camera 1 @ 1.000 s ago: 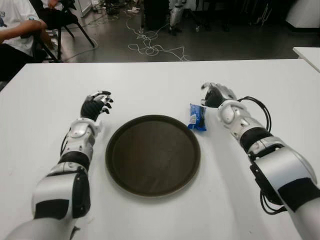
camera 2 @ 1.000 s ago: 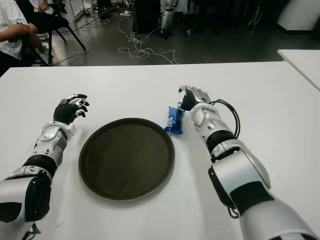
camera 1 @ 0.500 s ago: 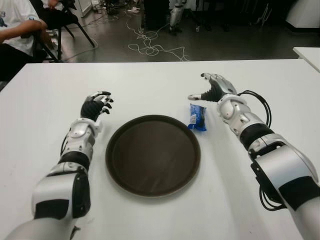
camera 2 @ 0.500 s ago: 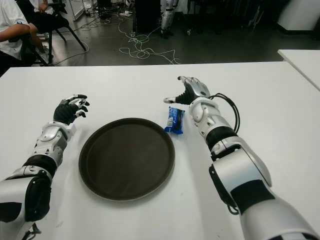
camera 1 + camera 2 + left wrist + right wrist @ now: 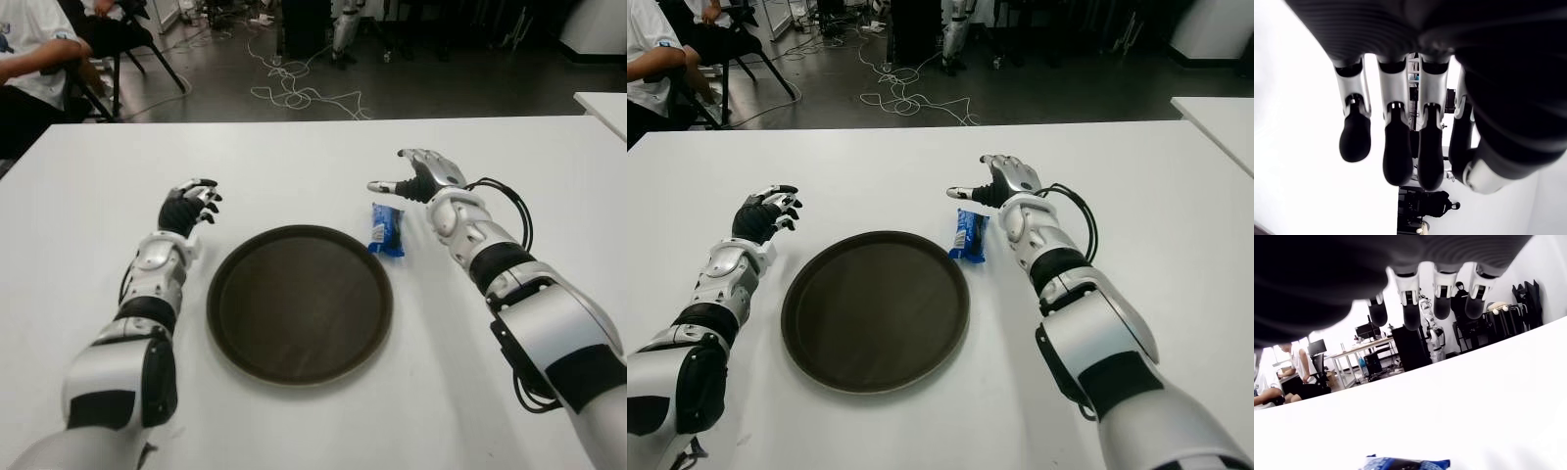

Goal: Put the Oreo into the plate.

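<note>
Oreo (image 5: 386, 230): a blue packet, being shown right of centre in the eye views, lying flat on the desk (image 5: 294, 157) just beside the right rim of the plate (image 5: 299, 304). It is not being held by either hand.

Plate: round, dark, being shown at centre of the frame, nothing in it.

Right hand (image 5: 419, 176): being held just above the packet in the frame, beyond its far end, fingers spread and thumb stretched toward frame left, nothing grasped. In its wrist view the fingers (image 5: 1411, 311) are being shown extended, with the packet's blue top (image 5: 1406, 463) at the bottom edge.

Left hand (image 5: 189, 204): being shown left of the plate, fingers loosely curled, holding nothing.

Step in hand, as judged: the reach and grasp. It is best done by the hand being brought back over the packet, the thumb being set on one long side and the fingers on the other, and closure being made only once the wrapper is between them; a thin, slippery wrapper is likely to be pushed away if approached from one side only.

Hidden or unclear: whether the left hand is touching the desk cannot be told. Most of the packet is being cut off in the right wrist view. A seated person (image 5: 29, 59) is being cropped at the upper left.
</note>
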Robot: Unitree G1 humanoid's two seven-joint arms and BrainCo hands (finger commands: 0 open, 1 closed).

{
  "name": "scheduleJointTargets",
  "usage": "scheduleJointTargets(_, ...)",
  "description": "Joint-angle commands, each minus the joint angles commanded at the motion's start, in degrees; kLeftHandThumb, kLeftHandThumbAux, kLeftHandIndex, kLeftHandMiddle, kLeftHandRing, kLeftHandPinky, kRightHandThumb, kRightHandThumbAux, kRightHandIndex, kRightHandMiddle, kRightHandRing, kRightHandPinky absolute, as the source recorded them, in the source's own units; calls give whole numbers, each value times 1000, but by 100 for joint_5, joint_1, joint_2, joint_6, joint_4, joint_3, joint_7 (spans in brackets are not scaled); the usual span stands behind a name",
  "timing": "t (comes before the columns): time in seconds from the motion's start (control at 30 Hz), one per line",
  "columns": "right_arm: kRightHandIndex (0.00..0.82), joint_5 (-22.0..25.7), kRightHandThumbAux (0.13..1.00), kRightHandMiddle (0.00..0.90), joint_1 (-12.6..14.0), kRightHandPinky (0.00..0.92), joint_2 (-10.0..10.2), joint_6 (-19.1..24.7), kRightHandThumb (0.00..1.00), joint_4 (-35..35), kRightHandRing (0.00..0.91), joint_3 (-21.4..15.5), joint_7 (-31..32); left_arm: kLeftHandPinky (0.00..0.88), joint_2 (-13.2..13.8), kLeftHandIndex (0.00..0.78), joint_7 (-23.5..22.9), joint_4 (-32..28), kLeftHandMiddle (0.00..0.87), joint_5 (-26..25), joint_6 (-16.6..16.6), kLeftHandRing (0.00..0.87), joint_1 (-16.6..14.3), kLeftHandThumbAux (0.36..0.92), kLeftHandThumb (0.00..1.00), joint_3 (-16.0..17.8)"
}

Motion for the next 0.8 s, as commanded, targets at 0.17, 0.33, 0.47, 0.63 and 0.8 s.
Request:
scheduleJointTargets(0.17,0,-12,249,0,2,0,39,182,13,33,0,60,101,681,5,425,-15,-12,589,8,-19,629,9,717,697,-11)
scheduleJointTargets(0.33,0,-12,234,0,23,0,88,314,5,67,0,87,128,674,0,424,-8,-25,580,12,-25,622,17,717,696,-20)
scheduleJointTargets(0.47,0,-14,228,0,16,0,126,410,12,90,0,112,202,671,3,424,27,-22,572,14,-19,617,11,717,697,-21)
scheduleJointTargets(0.63,0,-40,221,0,63,0,223,494,10,99,0,160,202,667,11,424,59,-11,571,24,7,615,2,717,696,-25)
scheduleJointTargets(0.8,0,-109,219,0,160,0,350,536,1,147,0,267,219,665,4,424,41,-11,572,6,31,614,-2,717,696,-13)
